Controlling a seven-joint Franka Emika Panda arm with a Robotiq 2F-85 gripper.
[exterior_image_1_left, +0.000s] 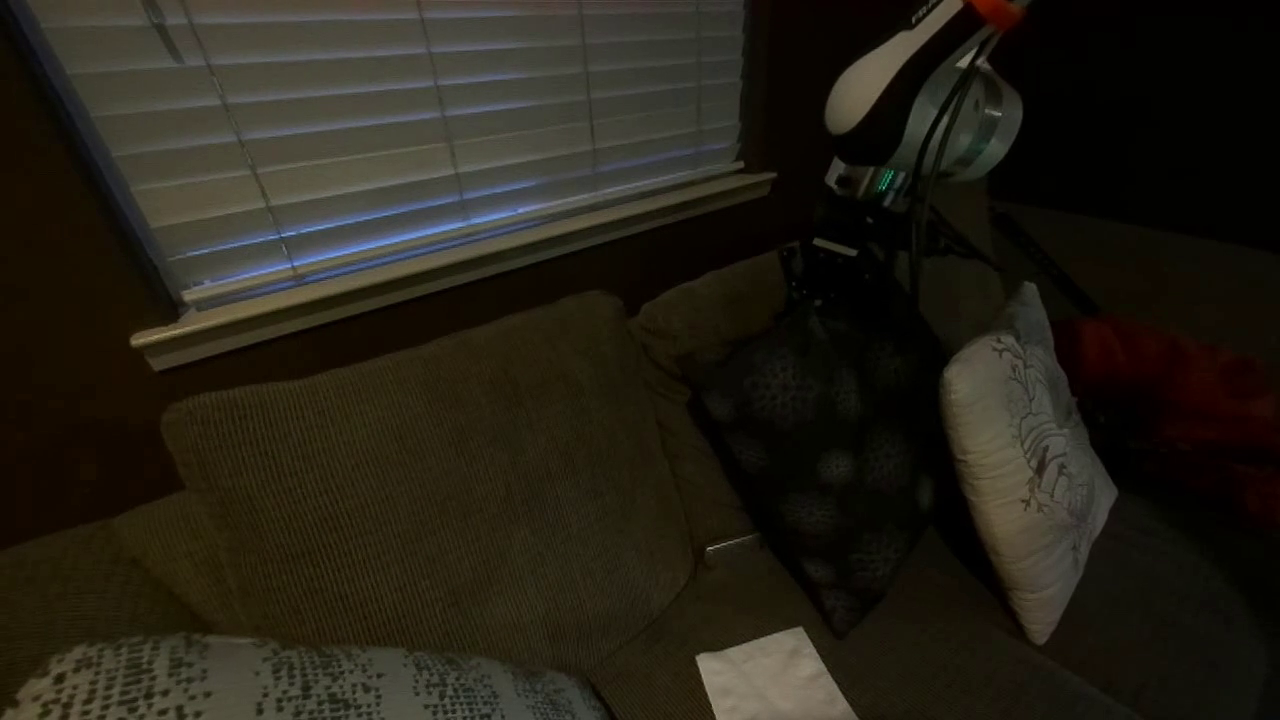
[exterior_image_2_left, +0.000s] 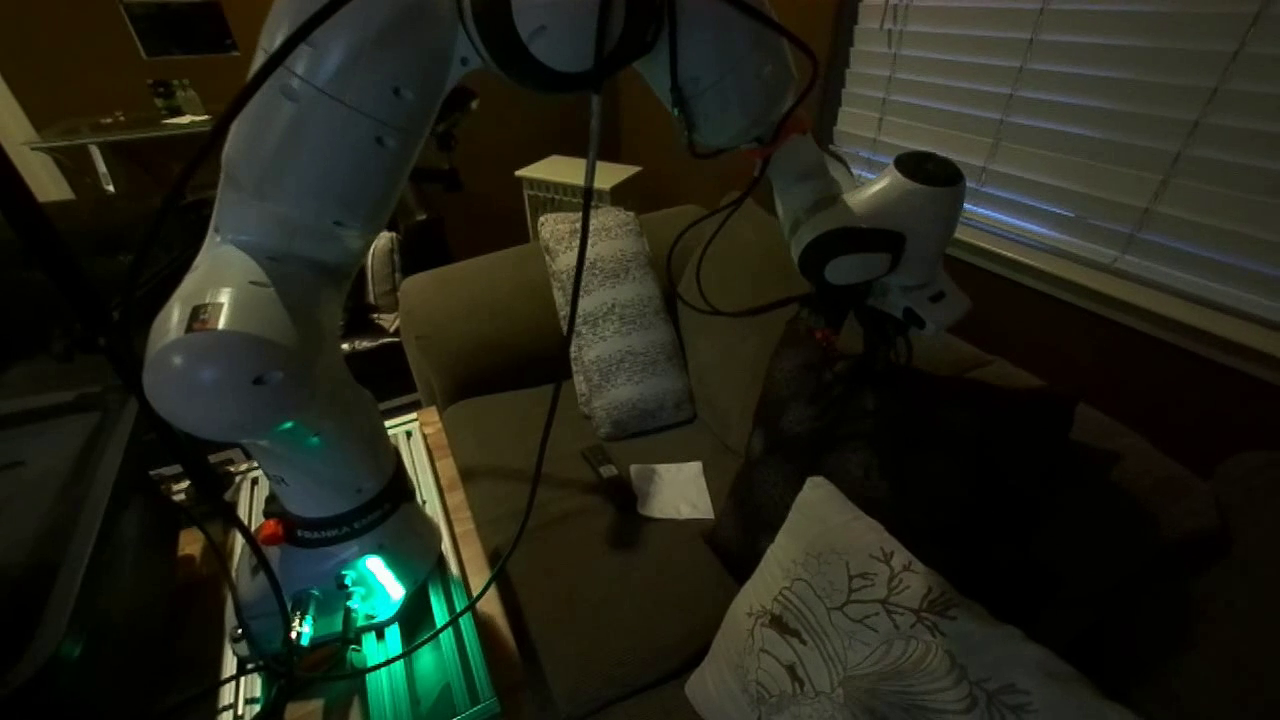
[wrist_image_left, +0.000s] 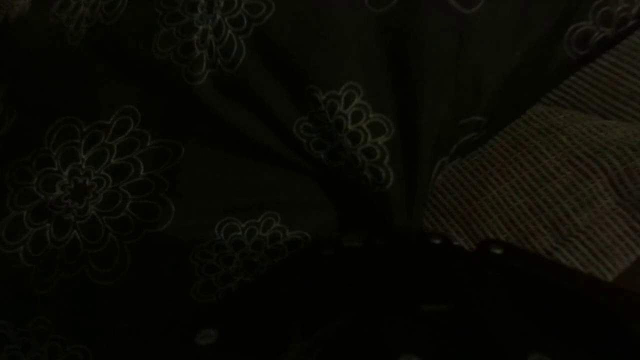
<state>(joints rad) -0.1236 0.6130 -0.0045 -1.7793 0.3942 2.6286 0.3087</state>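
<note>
**The gripper (exterior_image_1_left: 822, 296) pinches a dark flower pillow (exterior_image_1_left: 835, 440) by its top**

The brown couch (exterior_image_1_left: 430, 480) is the biggest thing, and it holds up the other soft things. In an exterior view the big robot arm (exterior_image_2_left: 300, 210) stands at the left and reaches over to the right. The dark flower pillow points down like a diamond, likely because it is held at one corner and its weight pulls it straight. I can't tell if its bottom tip sits on the couch. Just to its right, the white pillow (exterior_image_1_left: 1020, 480) stands tilted on its edge; what props it up is hard to see. The gripper is squeezed tight on the dark cloth: in the wrist view, folds run right to it. So the pillow is touching it and mostly below it. Near the bottom tip, white paper (exterior_image_1_left: 775, 672) lies flat. Left of that is a little black remote (exterior_image_2_left: 600, 462).
</note>
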